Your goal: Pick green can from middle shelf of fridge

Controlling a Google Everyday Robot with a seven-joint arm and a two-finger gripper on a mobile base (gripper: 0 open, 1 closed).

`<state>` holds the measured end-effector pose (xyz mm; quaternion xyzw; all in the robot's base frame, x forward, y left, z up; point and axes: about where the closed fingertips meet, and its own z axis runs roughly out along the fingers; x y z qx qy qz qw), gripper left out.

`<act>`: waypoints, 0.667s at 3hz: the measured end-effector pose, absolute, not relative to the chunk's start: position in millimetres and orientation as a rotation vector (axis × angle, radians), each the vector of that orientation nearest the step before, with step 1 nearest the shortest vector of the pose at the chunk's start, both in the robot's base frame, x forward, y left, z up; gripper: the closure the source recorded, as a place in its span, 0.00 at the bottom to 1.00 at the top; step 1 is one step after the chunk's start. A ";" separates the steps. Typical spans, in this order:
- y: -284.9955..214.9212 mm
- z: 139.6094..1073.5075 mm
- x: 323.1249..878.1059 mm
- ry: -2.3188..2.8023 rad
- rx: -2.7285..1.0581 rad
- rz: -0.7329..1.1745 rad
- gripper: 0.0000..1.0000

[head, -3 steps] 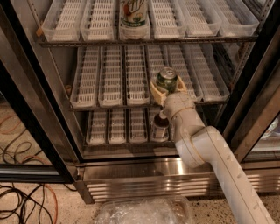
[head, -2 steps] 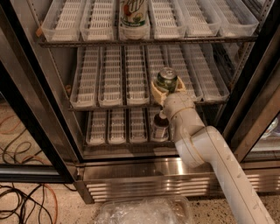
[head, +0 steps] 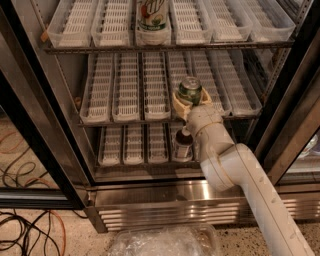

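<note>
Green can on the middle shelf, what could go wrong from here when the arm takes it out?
The end effector sits at the green can, at the front edge of the middle shelf. If the hold is loose, the can could drop onto the small bottle on the shelf below. Lifted too high, it might strike the rail of the upper shelf, where another can stands.

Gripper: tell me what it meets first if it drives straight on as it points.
The green can: the gripper reaches into the fridge at the middle shelf with the can right at its tip. Behind the can the lane looks free, though depth is unclear.
</note>
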<state>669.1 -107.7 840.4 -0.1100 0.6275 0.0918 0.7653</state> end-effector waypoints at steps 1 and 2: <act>-105.1 851.2 666.1 1.340 -0.249 0.210 1.00; -102.5 863.9 663.8 1.302 -0.254 0.218 1.00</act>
